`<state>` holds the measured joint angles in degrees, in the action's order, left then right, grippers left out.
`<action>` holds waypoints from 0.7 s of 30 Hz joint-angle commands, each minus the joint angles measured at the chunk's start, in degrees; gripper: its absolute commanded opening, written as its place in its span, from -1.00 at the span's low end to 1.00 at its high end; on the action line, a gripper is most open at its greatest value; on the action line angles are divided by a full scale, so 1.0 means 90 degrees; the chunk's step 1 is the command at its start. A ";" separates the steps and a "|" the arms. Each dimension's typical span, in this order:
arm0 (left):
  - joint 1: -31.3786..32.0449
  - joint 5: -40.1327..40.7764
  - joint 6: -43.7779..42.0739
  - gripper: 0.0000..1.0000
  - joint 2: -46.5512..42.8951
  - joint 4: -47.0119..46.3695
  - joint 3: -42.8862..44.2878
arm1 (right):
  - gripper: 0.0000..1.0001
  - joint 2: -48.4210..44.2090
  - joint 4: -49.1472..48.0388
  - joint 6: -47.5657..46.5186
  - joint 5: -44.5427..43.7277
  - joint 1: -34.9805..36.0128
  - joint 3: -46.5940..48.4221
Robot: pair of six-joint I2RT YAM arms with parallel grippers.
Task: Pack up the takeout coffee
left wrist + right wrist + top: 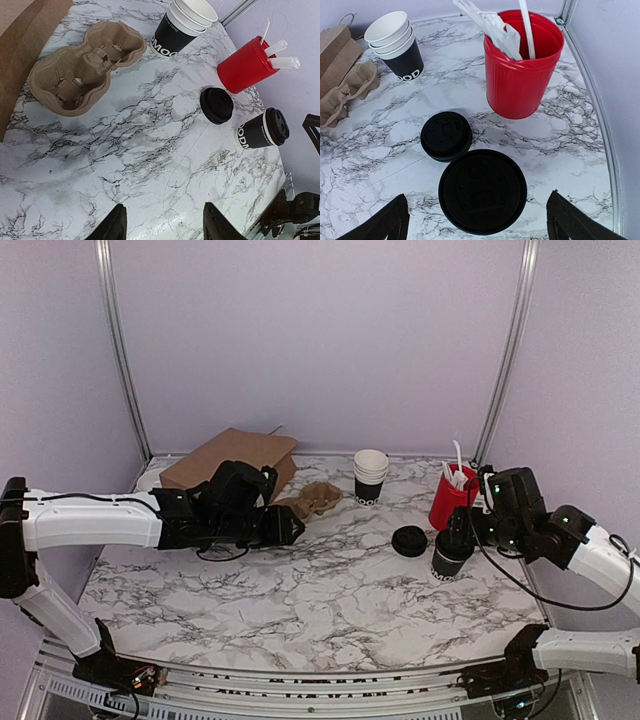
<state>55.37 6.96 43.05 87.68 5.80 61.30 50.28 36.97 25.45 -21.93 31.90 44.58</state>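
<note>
The right end effector point(480, 222) is hovering, spread wide, over the takeout coffee point(482, 192), which is standing at the right of the surface point(300, 580), just nearer than the red holder point(522, 75). Closing off-centre is risking tipping it onto the lid pile point(446, 136). The left end effector point(165, 227) is hanging released and empty.

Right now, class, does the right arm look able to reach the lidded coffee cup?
Probably yes: the right gripper hangs open directly over the lidded cup, its jaws standing either side of it, with nothing in between.
</note>
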 commanded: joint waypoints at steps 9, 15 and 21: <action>-0.0128 0.0094 0.0012 0.05 -0.0425 0.0010 -0.0144 | 0.86 -0.0213 -0.0165 -0.0334 0.0150 0.0293 0.0496; -0.0156 0.0161 0.0039 0.05 -0.0520 0.0020 -0.0232 | 0.86 -0.0085 -0.0153 -0.0282 -0.0216 0.0740 0.0586; -0.0231 0.0212 0.0087 0.05 -0.0656 0.0019 -0.0342 | 0.86 -0.0079 -0.0163 -0.0269 -0.0290 0.0801 0.0595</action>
<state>54.02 7.88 43.38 84.14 5.85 59.05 49.65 36.53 23.31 -22.81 38.52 47.20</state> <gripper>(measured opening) 0.526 0.931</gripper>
